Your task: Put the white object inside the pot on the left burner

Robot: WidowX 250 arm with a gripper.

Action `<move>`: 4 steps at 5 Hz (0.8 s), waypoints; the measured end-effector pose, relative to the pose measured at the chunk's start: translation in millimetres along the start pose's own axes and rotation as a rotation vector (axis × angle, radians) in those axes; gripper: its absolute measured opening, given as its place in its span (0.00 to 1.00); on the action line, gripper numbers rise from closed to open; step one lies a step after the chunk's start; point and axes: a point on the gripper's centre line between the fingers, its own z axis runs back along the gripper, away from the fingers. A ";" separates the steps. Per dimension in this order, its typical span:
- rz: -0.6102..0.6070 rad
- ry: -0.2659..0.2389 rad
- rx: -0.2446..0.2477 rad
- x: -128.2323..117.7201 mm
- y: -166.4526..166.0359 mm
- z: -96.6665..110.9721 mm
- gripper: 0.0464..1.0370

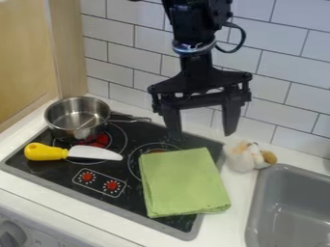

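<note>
My gripper [201,135] hangs open above the back right part of the stove, its two fingers wide apart with nothing between them. The white object [240,157], a rounded garlic-like piece with brownish bits at its right side, lies on the counter between the stove and the sink, lower and to the right of the gripper. A silver metal pot [77,116] stands upright on the left burner, at the back left of the stove, its handle pointing right. From this angle the pot shows bare metal inside.
A folded green cloth [184,182] covers the right part of the black stove [84,195]. A knife with a yellow handle [46,152] lies in front of the pot. The grey sink [254,207] is at the right, and a tiled wall [283,72] rises behind.
</note>
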 end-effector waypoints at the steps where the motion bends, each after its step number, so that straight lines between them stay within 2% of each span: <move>1: 0.008 0.043 0.032 -9.2 8.5 -11.3 0.96; 2: -0.022 0.065 0.073 -8.8 9.3 -21.9 0.96; 3: -0.074 0.039 0.060 3.3 -8.6 -20.7 0.96; 4: -0.097 0.041 0.066 11.1 -12.7 -29.3 0.96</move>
